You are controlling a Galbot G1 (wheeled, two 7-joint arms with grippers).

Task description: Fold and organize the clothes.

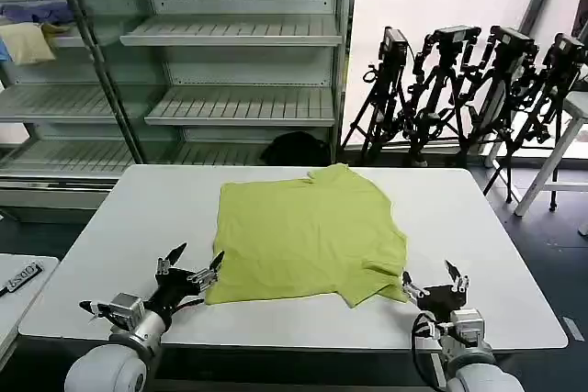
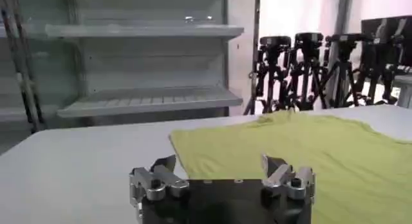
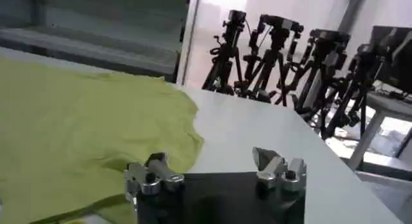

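Shirt (image 1: 308,236) flat on table (image 1: 138,227); left gripper (image 1: 195,262) wide, right gripper (image 1: 432,279) wide (head view).

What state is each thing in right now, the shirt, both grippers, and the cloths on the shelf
lime shirt: lying spread on the white table, one near corner creased, not yet folded.
left gripper: open, at the shirt's near left corner, holding nothing.
right gripper: open, at the shirt's near right corner, holding nothing.
pale yellow cloth: draped on the shelf.
blue-purple cloth: bunched on the shelf.

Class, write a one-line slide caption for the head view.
Lime yellow-green shirt spread on white table; open left gripper and open right gripper poised at its near corners.
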